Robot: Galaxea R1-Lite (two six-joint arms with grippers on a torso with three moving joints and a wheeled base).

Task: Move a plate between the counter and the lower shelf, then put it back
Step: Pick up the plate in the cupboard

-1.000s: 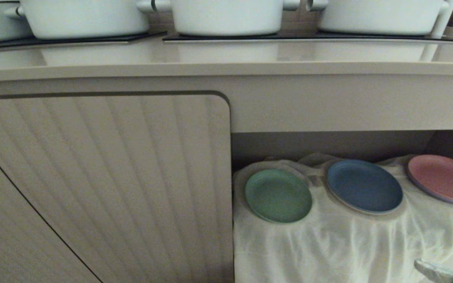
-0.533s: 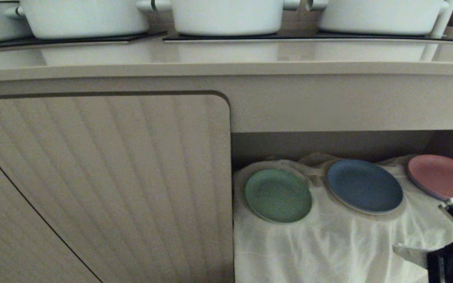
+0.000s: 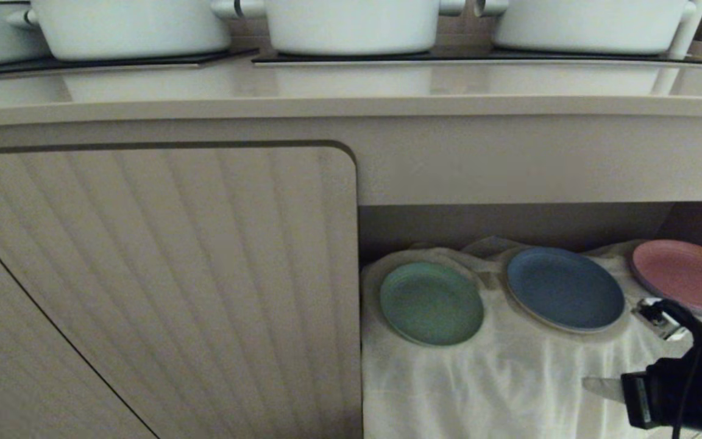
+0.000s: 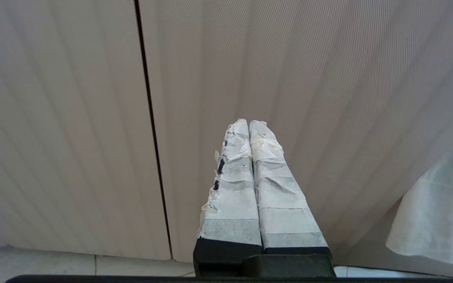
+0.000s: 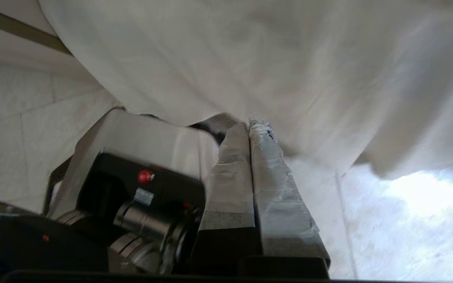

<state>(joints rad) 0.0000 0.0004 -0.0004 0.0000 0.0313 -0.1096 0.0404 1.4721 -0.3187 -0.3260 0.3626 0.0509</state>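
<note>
The mint-green plate (image 3: 431,303) lies flat on the white cloth (image 3: 509,378) at the left end of the lower shelf (image 3: 509,222). Above it runs the beige counter (image 3: 351,91). In the head view my right gripper (image 3: 588,386) hangs at the lower right in front of the draped cloth, well right of and below the plate. Its taped fingers are pressed together with nothing between them, and in the right wrist view the right gripper (image 5: 252,126) is close to the cloth's hanging edge (image 5: 289,59). My left gripper (image 4: 249,124) is shut and empty, facing the ribbed cabinet door (image 4: 328,78).
A dark blue plate (image 3: 564,289) and a pink plate (image 3: 683,274) lie on the cloth to the right of the green one. White pots (image 3: 351,24) stand on black hob panels (image 3: 479,58) at the counter's back. The ribbed door (image 3: 156,286) closes off the left.
My right arm has come up into the head view from the bottom right corner and its gripper has moved left along the cloth's front. The plates have not moved.
</note>
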